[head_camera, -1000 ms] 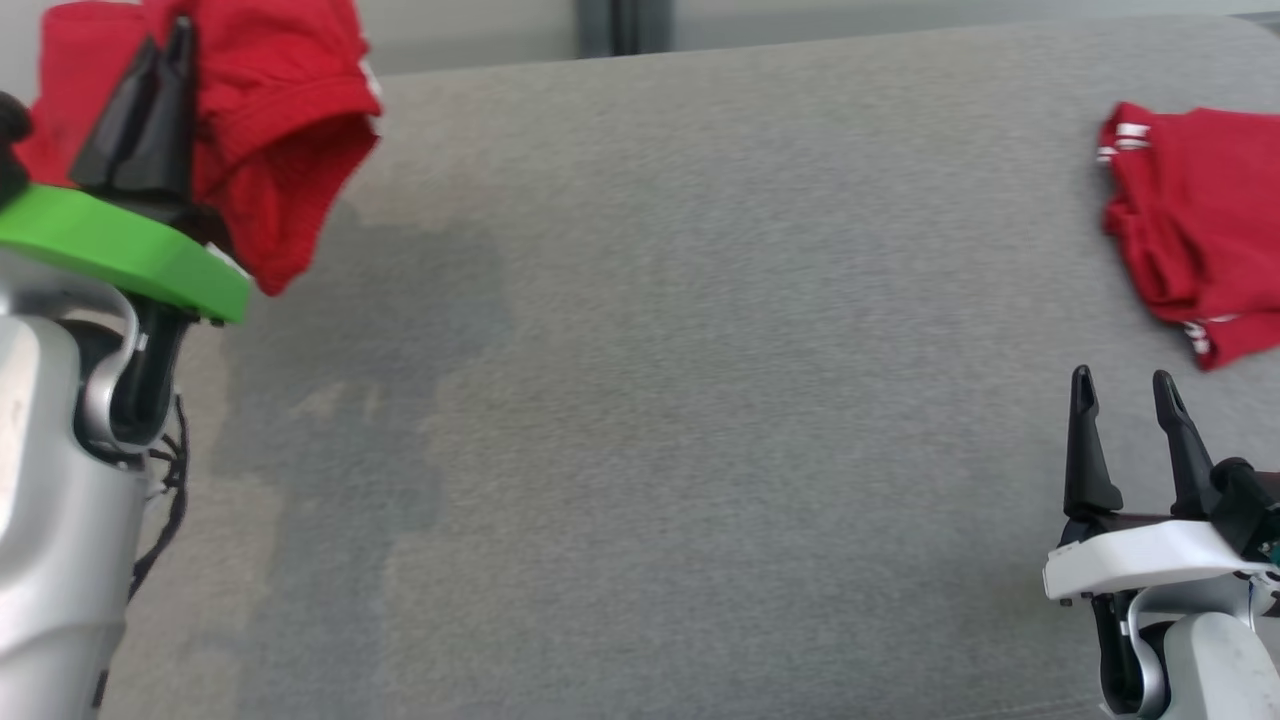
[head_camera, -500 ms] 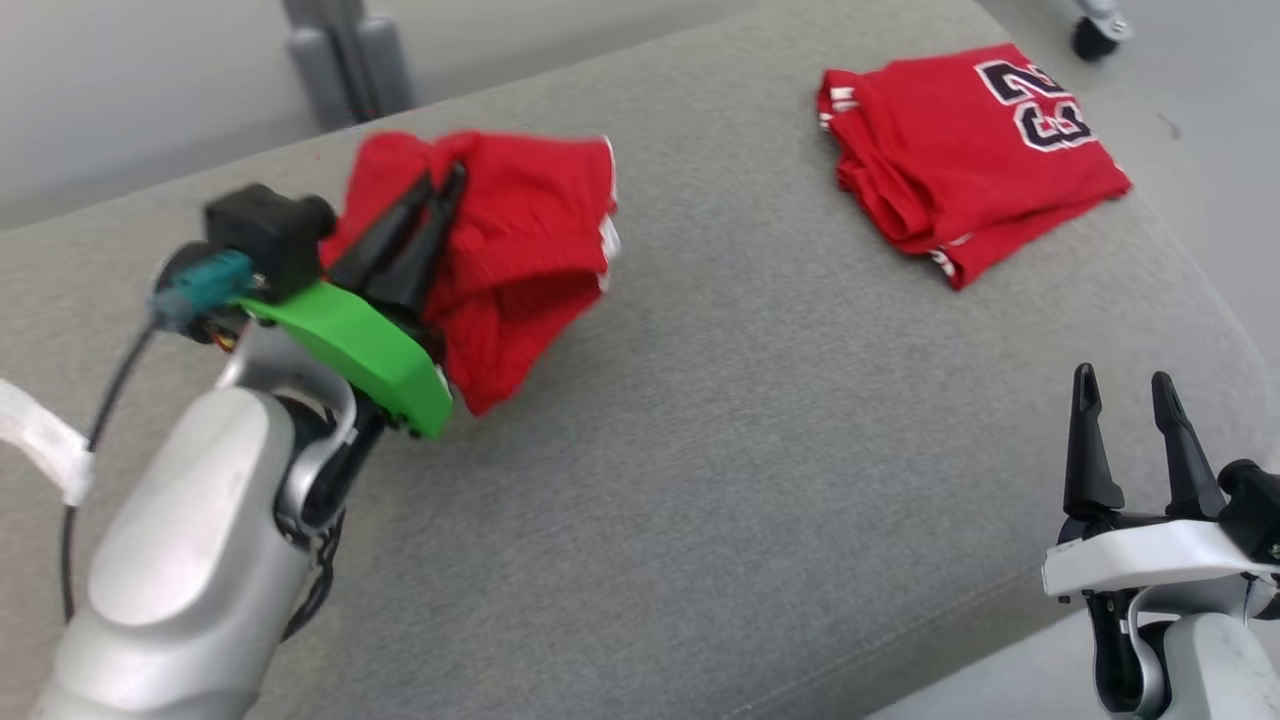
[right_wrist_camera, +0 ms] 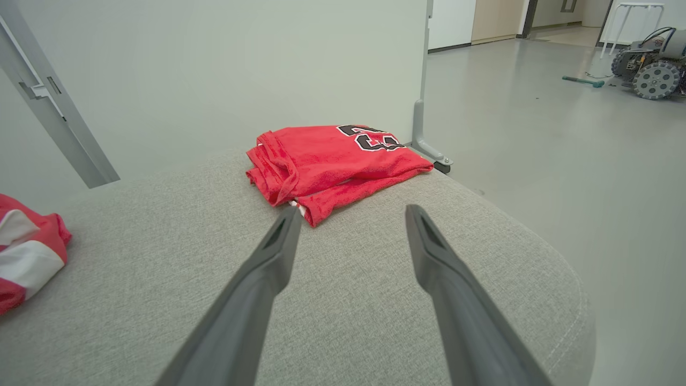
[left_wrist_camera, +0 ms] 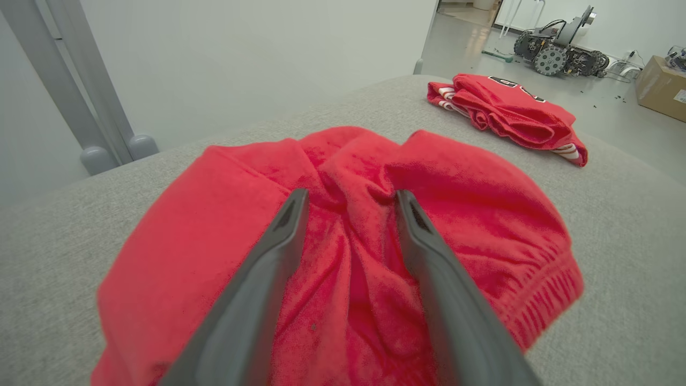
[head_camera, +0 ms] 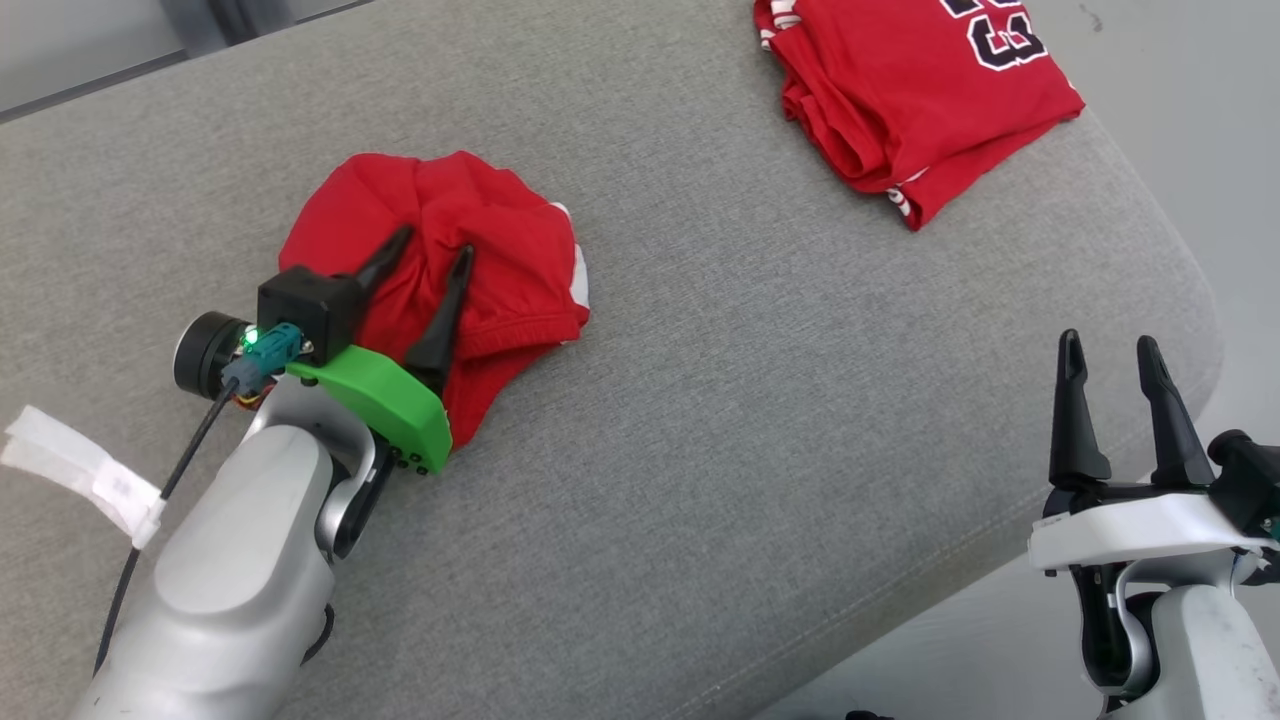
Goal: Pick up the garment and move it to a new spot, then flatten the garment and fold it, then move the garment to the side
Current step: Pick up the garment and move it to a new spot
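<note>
The crumpled red garment (head_camera: 455,195) lies heaped on the grey padded bench (head_camera: 760,420), directly under the left tool (head_camera: 436,241). That tool's fingers are spread astride a raised fold and pinch nothing. The heap shows no clear long axis. The right tool (head_camera: 1108,341), also spread and empty, hangs well apart near the bench's edge, so the left arm is better placed to begin the flattening.

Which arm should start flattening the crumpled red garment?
Left. The left end effector is open directly over the crumpled red fabric garment; the right end effector hangs open near the grey cushion edge, well away.
</note>
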